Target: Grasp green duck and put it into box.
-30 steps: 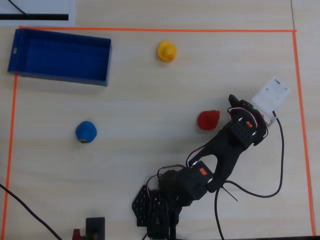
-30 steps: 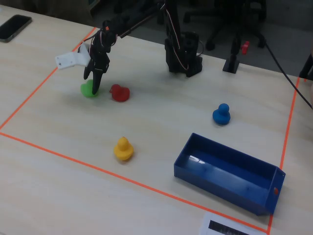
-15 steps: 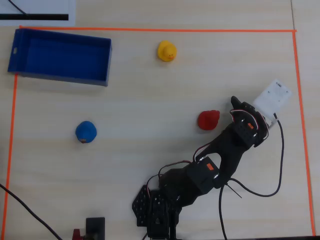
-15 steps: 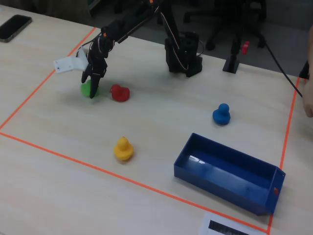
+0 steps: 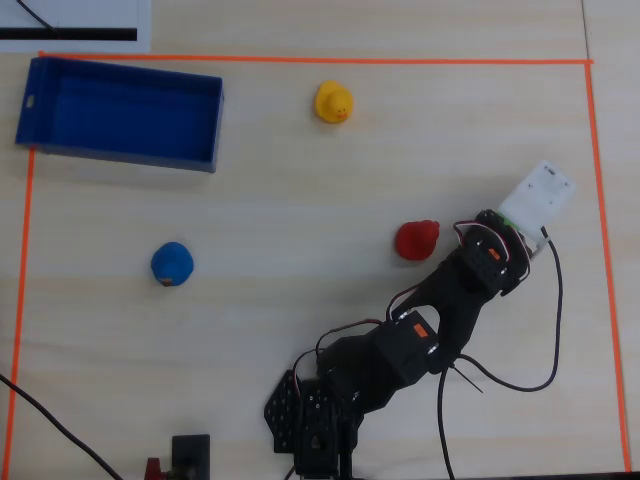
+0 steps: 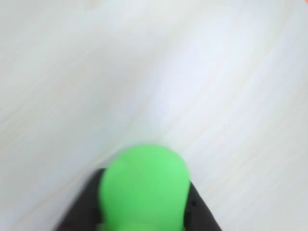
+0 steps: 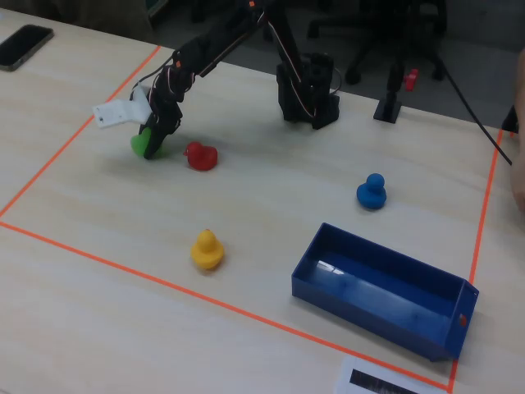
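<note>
The hand is lowered over the green duck, and in the wrist view the green duck sits between the two dark fingers, which stand close on both sides of it; the picture is blurred, so one cannot tell if they already press it. In the overhead view the duck is hidden under the arm, which reaches toward the right edge of the counter. The red duck lies just beside the hand, apart from it. The yellow duck is near the top edge in the overhead view, and the blue duck is toward the left edge. The box is in the top left corner, well apart from the green duck.
</note>
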### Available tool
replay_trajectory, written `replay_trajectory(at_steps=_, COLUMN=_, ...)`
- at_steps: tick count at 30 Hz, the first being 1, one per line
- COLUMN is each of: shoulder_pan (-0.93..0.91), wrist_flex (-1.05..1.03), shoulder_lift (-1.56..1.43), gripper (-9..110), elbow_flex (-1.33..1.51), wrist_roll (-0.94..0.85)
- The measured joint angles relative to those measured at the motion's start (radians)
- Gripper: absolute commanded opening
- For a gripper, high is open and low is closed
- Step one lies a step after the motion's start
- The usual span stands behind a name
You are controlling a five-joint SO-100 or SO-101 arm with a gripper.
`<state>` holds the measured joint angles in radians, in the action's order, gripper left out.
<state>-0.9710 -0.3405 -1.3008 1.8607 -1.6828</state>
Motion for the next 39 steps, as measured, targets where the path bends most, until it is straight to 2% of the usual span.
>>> replay_trajectory(at_steps=6, shoulder_pan=0.028, wrist_flex=-0.026, shoulder_lift=-0.009, gripper=0, elbow_flex=-0.023, wrist_roll=0.104)
replay_trajectory(at_steps=11, shoulder_pan=0.147, wrist_flex=-0.264, shoulder_lift=-0.092, gripper=0, elbow_flex=-0.144, wrist_roll=0.319)
replay_trajectory(at_steps=16, shoulder_pan=0.443, wrist_flex=-0.681, shoulder_lift=-0.285, gripper=0, elbow_flex=-0.376, wrist_roll=0.586)
replay_trajectory(at_steps=19, shoulder_pan=0.695, wrist_flex=-0.917, shoulder_lift=-0.383, gripper=0, elbow_flex=-0.453, wrist_roll=0.753)
replay_trajectory(at_steps=22, shoulder_pan=0.957, wrist_flex=-1.063, shoulder_lift=-0.416, gripper=0, elbow_flex=-0.505, wrist_roll=0.900)
replay_trajectory(at_steps=25, shoulder_pan=1.190, wrist_flex=-1.077, shoulder_lift=-0.400, gripper=0, elbow_flex=-0.506, wrist_roll=1.012)
replay_trajectory(at_steps=29, shoulder_pan=1.408, wrist_flex=-0.982, shoulder_lift=-0.296, gripper=0, elbow_flex=-0.506, wrist_roll=1.075)
replay_trajectory(at_steps=32, shoulder_pan=1.453, wrist_flex=-0.914, shoulder_lift=-0.190, gripper=0, elbow_flex=-0.528, wrist_roll=1.089)
replay_trajectory(at_steps=39, shoulder_pan=1.439, wrist_flex=-0.862, shoulder_lift=0.052, gripper=0, elbow_flex=-0.781, wrist_roll=1.077)
